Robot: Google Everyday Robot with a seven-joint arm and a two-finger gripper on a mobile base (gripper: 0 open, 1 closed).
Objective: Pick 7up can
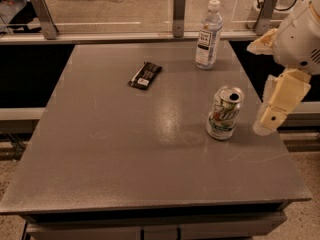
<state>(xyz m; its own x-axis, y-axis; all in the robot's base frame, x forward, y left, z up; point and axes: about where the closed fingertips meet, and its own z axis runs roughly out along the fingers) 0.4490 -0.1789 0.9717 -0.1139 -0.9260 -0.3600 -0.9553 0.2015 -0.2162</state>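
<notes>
Here the gripper point(266, 121) hangs at the upright 7up can's point(224, 113) 3 o'clock, near the worktop point(125, 149) edge; it is open

The 7up can point(224, 113) bears a green "7up" logo.
</notes>
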